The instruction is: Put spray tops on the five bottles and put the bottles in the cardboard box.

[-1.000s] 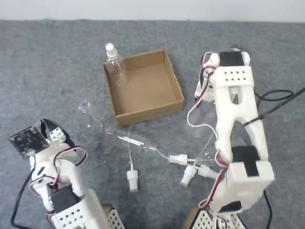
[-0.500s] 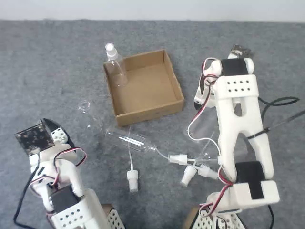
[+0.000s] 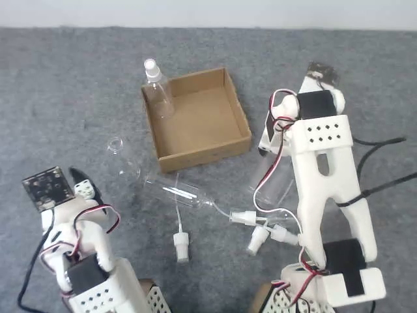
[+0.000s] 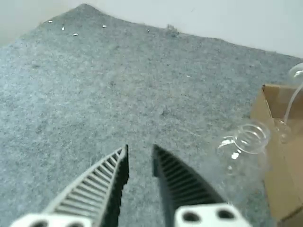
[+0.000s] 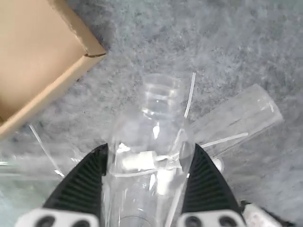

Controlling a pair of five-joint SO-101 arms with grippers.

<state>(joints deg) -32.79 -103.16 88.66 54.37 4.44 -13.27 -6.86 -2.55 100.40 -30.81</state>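
High view: on the grey desk (image 3: 65, 78), a spray-topped bottle (image 3: 158, 91) is seen standing in a corner of the cardboard box (image 3: 205, 153), with loose spray tops (image 3: 181, 246) lying in front of it.

Left wrist view: the left arm's jaws are held slightly parted and empty, near an open-necked bottle (image 4: 246, 142).

Right wrist view: an uncapped clear bottle (image 5: 151, 142) is gripped by the right arm's jaws, near the box's corner.

worktop (image 3: 71, 78) covered in grey, felt-like matting; pale wall (image 3: 208, 12) along its far side. left wrist view: a few white specks (image 4: 62, 30), possibly lint, near the matting's far corner, and a small raised tuft (image 4: 171, 30) on its far edge.
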